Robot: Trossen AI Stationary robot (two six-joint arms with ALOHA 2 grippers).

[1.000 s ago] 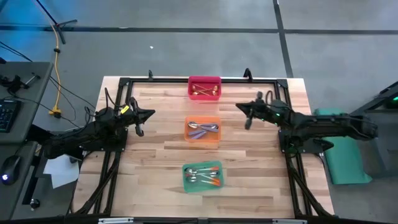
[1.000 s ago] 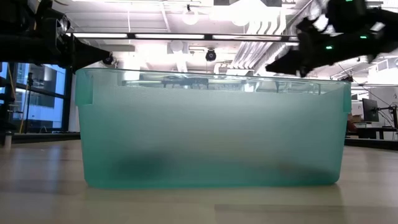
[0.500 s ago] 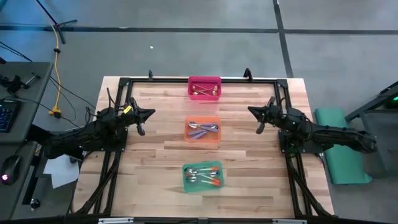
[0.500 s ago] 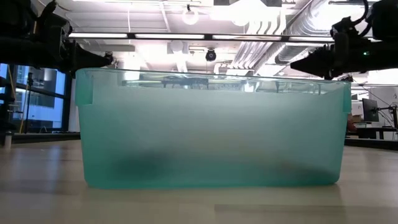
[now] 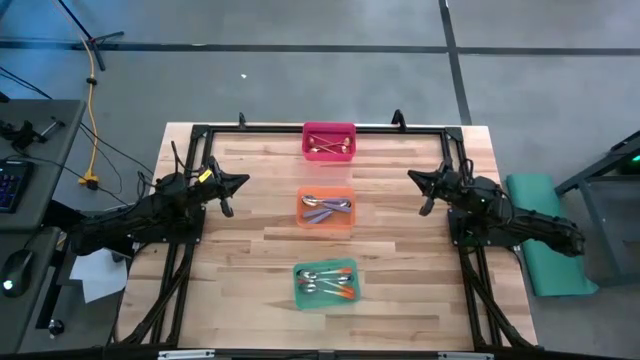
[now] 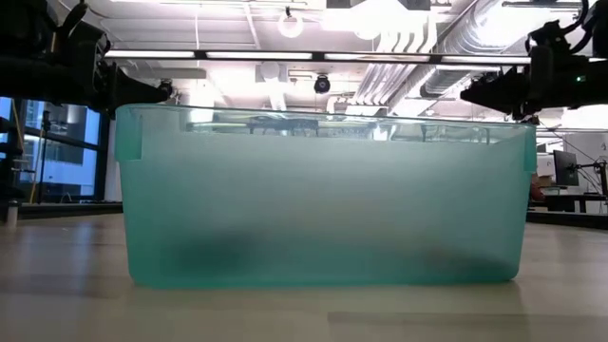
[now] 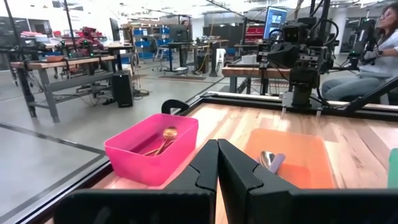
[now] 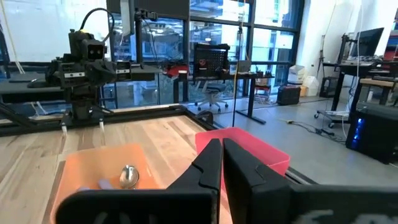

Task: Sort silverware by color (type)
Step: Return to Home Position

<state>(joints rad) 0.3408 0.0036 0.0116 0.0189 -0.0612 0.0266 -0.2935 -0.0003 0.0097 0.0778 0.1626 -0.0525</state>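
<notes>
The spoons lie in three bins down the table's middle: gold ones in the pink bin (image 5: 329, 142), purple-handled ones in the orange bin (image 5: 327, 209), orange-red-handled ones in the green bin (image 5: 326, 284). My left gripper (image 5: 236, 182) is shut and empty, left of the orange bin. My right gripper (image 5: 415, 178) is shut and empty, right of it. The left wrist view shows my shut left gripper (image 7: 217, 155), a gold spoon (image 7: 168, 133) in the pink bin and a spoon bowl (image 7: 267, 158) in the orange bin. The right wrist view shows my shut right gripper (image 8: 222, 155).
A black frame (image 5: 320, 128) runs round the wooden table. The green bin (image 6: 323, 195) fills the low view. A seated person (image 7: 367, 68) shows beyond the table in the left wrist view. Bare wood lies between the bins and each arm.
My right gripper has drawn back toward the table's right edge, away from the orange bin. It stays shut. The spoons and bins have kept still.
</notes>
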